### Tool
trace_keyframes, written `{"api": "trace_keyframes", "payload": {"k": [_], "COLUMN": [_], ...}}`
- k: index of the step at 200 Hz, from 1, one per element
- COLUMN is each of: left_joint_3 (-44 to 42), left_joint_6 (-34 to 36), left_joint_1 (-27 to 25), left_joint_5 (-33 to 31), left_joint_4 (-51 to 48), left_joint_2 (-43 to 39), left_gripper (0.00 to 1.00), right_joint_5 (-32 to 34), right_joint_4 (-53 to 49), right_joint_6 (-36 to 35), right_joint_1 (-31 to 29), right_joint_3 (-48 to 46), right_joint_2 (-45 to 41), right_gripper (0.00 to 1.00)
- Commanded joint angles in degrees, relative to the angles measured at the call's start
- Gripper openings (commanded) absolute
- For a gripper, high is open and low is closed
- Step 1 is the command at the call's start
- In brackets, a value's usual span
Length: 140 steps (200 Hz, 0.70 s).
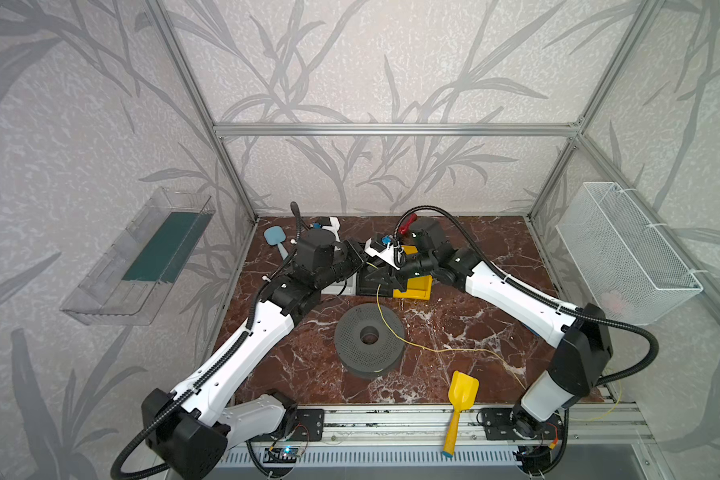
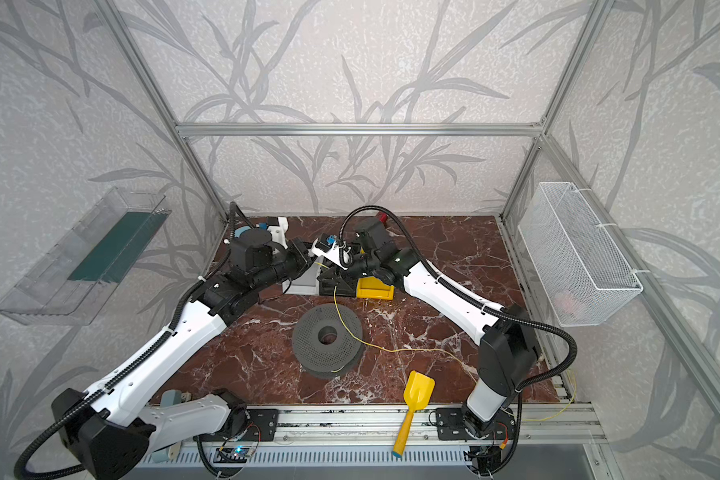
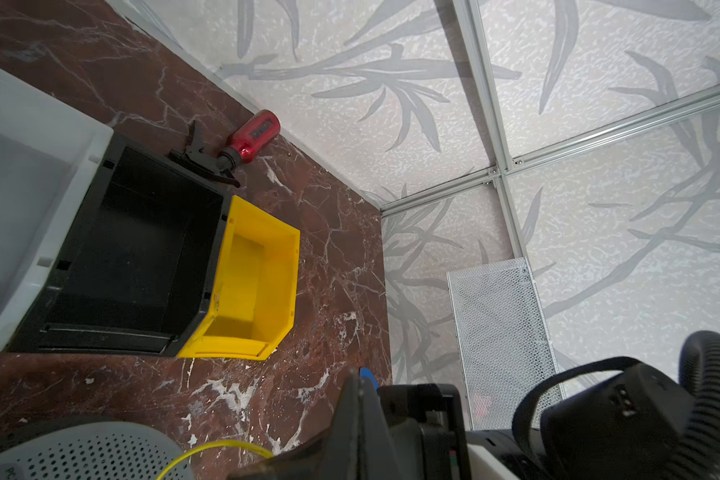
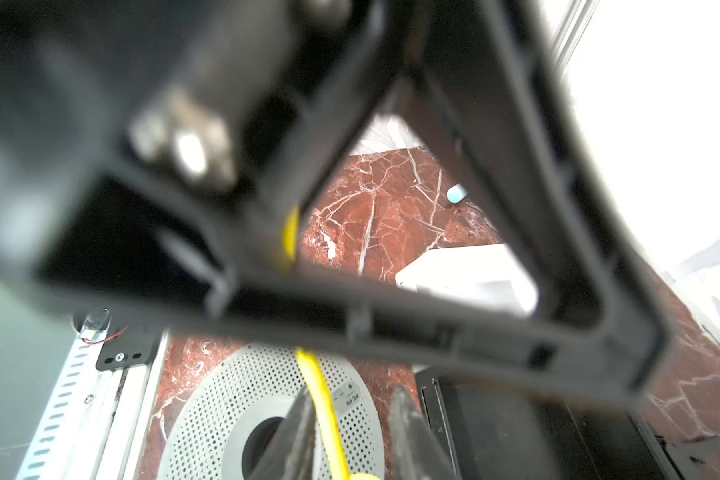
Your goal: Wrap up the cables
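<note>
Our left arm (image 1: 233, 357) reaches out from its base at the near left, elbow bent and forearm swung inward toward the middle. Our right arm (image 1: 512, 295) mirrors it from the near right. The two wrists meet well away from the bases, almost nose to nose. Our left gripper (image 1: 363, 258) points toward the right arm with its jaws pressed together. Our right gripper (image 4: 352, 411) sits close by it, tipped downward, and in the right wrist view we see its two dark fingers (image 4: 296, 432) standing apart with a clear gap between them.
</note>
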<state>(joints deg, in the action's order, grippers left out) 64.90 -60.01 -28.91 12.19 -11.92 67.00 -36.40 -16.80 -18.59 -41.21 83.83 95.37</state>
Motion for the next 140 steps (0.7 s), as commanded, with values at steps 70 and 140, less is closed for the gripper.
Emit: {"api": "trace_keyframes", "payload": {"k": [70, 140], "left_joint_3": [2.16, 2.42], "left_joint_6": [0.33, -0.02], "left_joint_1": [0.06, 0.0], "left_joint_5": [0.4, 1.04], "left_joint_4": [-1.0, -0.22], "left_joint_2": [-1.65, -0.57], "left_gripper": [0.0, 0.0], "right_joint_5": [-1.26, 1.22], "right_joint_4": [5.91, 6.14], "right_joint_6": [4.15, 3.53], "right_joint_1": [0.25, 0.67], "right_joint_3": [-5.5, -9.06], "right_joint_2": [-1.09, -4.96], "right_gripper": [0.3, 0.0]}}
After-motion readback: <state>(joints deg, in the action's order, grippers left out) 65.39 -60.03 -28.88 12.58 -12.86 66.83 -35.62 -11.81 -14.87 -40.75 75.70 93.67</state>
